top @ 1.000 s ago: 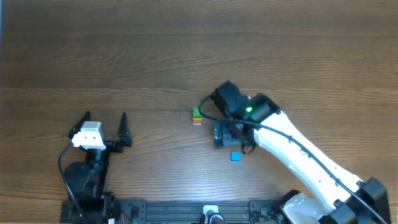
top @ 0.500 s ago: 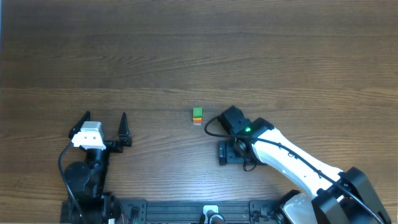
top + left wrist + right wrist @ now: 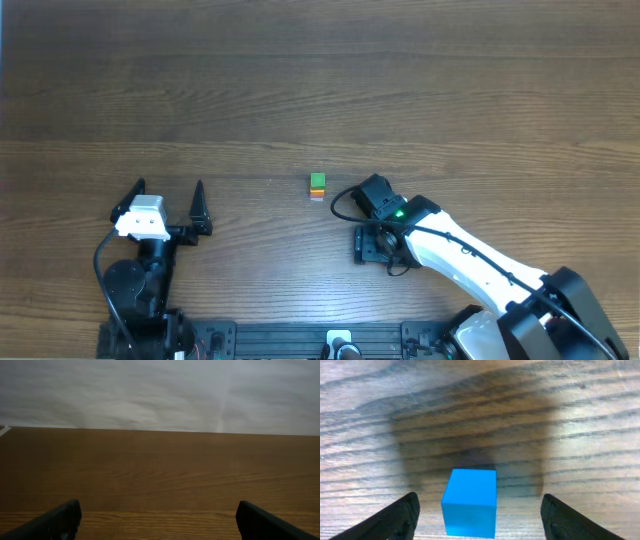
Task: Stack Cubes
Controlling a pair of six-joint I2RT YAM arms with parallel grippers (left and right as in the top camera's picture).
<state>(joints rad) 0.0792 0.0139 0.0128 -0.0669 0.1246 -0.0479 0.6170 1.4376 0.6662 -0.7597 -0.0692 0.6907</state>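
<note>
Wood-grain table (image 3: pixel 300 80) lies under our right gripper (image 3: pixel 479 510), whose fingers stand wide apart on either side of the blue cube (image 3: pixel 470 502); the cube rests on the wood, centred between them. We judge this arm much nearer than the left gripper (image 3: pixel 168 200), which is also spread open. The green-on-orange stack (image 3: pixel 317 186) stands near, toward the left arm's side.

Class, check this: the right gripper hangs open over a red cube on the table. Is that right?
No. The cube is blue, not red; the right wrist view shows it on the table under the open right gripper.
</note>
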